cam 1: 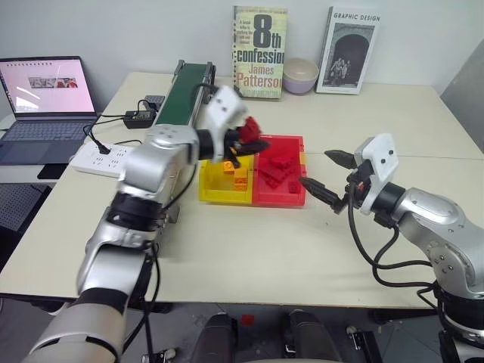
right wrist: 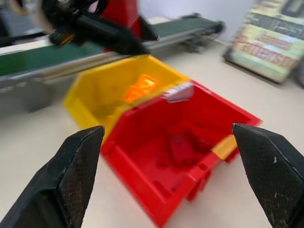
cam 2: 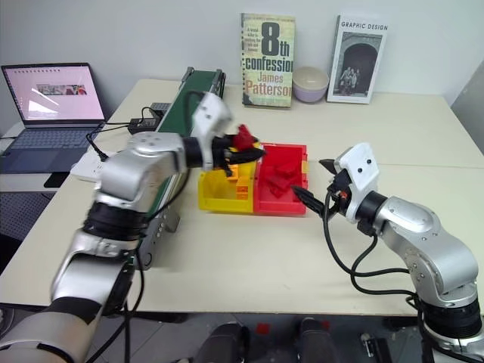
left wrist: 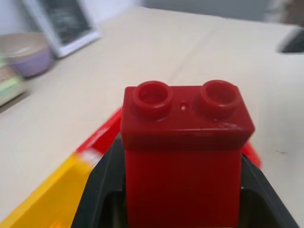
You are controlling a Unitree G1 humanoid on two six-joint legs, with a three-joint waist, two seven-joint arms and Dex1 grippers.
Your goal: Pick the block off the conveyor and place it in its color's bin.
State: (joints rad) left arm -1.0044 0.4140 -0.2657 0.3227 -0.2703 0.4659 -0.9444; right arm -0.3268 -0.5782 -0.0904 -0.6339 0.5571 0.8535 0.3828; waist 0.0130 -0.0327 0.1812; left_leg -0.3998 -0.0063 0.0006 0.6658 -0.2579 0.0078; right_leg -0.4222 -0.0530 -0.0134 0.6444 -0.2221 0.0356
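Nearest the robot, the right gripper (cam 1: pixel 327 180) hangs just beside the red bin's right wall, above the smooth pale tabletop (cam 1: pixel 249 249). Its two tapering black fingers (right wrist: pixel 71 180), finely pebbled on their inner faces, are spread wide with nothing between them.

Past it, the bin (cam 1: pixel 291 198) is a glossy red plastic tray, rectangular and open-topped, with several red bricks (cam 1: pixel 276 168) lying in it. It is joined along its left wall to a matching yellow tray (cam 1: pixel 215 193) that contains small orange bricks (cam 1: pixel 236 175).

Above the seam between the two trays, the left gripper (cam 1: pixel 249 140) is clamped on the block (left wrist: pixel 185 152), a chunky bright red plastic brick with two round studs on its end face and smooth flat sides. The black fingers press against opposite sides of it, and it is held in the air, clear of the belt and not yet in the bin.

Behind the left arm, the conveyor (cam 1: pixel 181 94) runs away from the trays, a long narrow dark green belt between grey metal rails.

At the far edge of the table, two books (cam 1: pixel 259 51) stand upright against the wall with a rounded pale lavender bowl (cam 1: pixel 300 76) between them.
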